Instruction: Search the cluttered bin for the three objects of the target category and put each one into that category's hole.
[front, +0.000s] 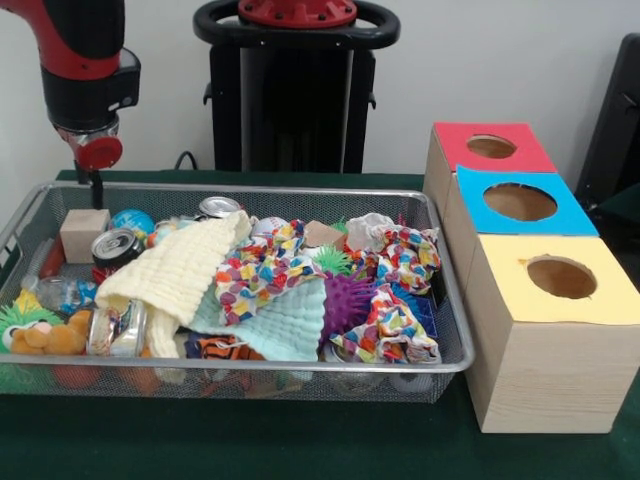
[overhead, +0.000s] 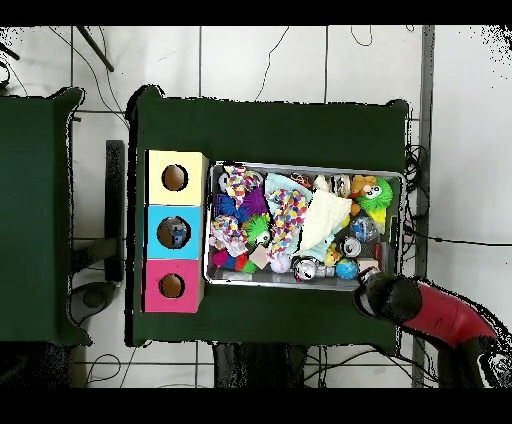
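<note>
the bin (front: 437, 366) sits on green cloth, packed with cloths, cans, spiky balls and toys. only 1 clear bottle (front: 60, 293) shows for certain, near the bin's left end in the front view, lying low beside a crushed can (front: 118, 328) and just under the upright can (front: 115, 246); whether the other 2 are under the yellow cloth (front: 180, 272) or the patterned cloths cannot be told.

the bottle looks thin-walled and creased, so likely very light, easy to crush and slippery on its glossy skin. a grip across the middle of the body, with gentle closing, seems safest; the neck is not clear enough to plan on.

the gripper (front: 96, 188) hangs over the bin's far left corner, close above the wooden block (front: 83, 234). its finger state cannot be told; nothing visible is held.

the blue-topped box's hole (front: 520, 202) sits between the red and yellow boxes, well apart from the bottle, at the bin's other end. in the overhead view something already seems to lie inside it. the mesh floor and crowding neighbours leave little room for fingers.
</note>
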